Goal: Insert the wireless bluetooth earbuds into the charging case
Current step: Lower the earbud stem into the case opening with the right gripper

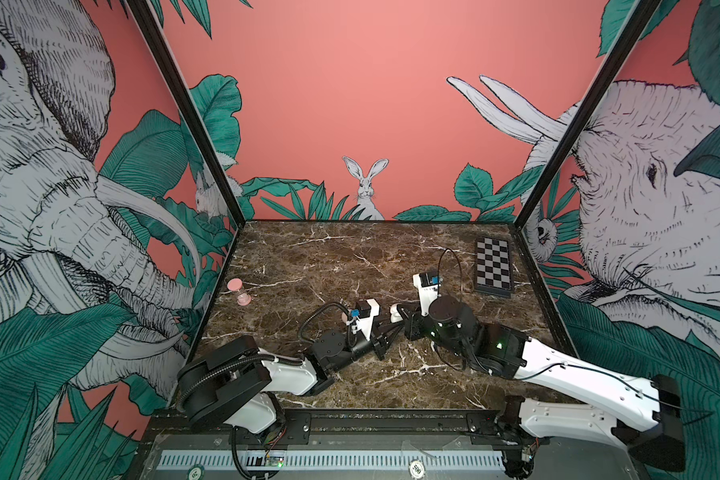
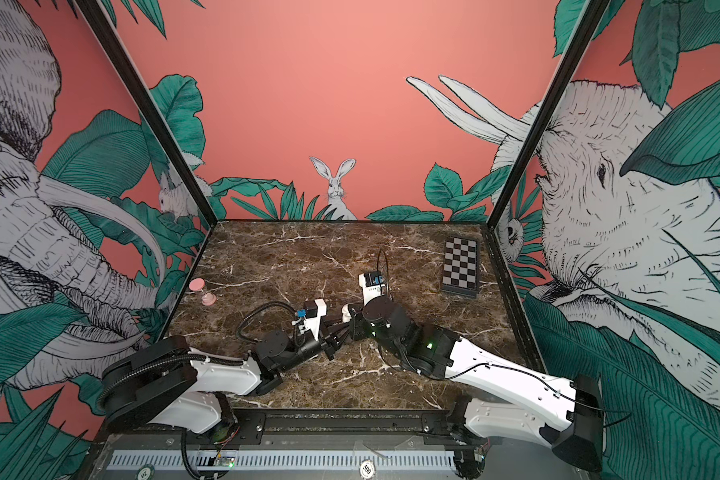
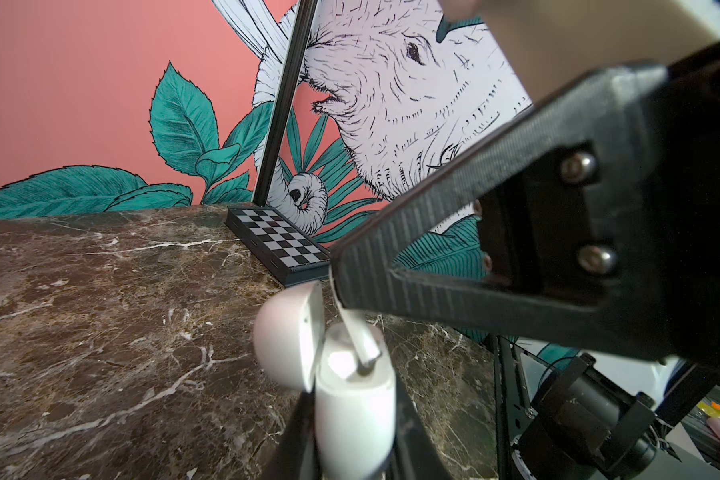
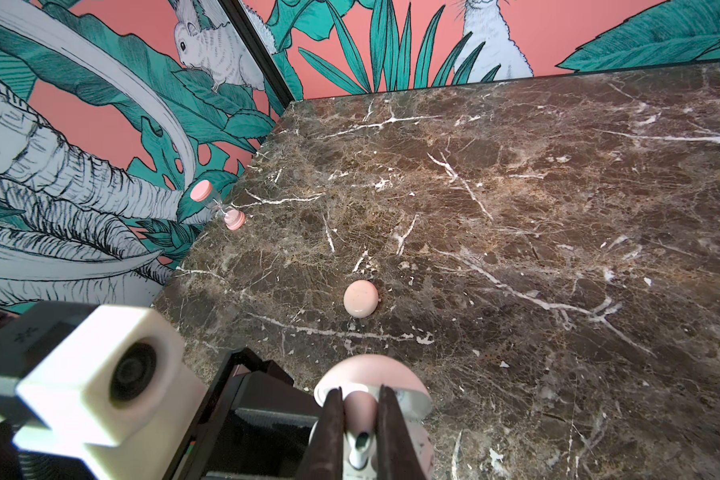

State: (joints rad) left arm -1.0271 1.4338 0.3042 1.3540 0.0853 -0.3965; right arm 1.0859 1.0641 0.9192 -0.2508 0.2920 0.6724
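Room lies open on the far marble table (image 1: pixel 350 257) — chessboard (image 1: pixel 493 266), hourglass (image 1: pixel 238 291) at edges; right gripper pinches earbud (image 3: pixel 356 332), stem touching charging case (image 3: pixel 354 415) clamped by left gripper.

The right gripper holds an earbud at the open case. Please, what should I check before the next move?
1. Charging case open: ok.
2. Left gripper shut on the charging case: ok.
3. Right gripper shut on the earbud: ok.
4. Stem tip at a socket of the charging case: ok.
5. Earbud fully seated: not ok, most of the stem shows above the charging case.
6. Stem in line with the socket: cannot tell.
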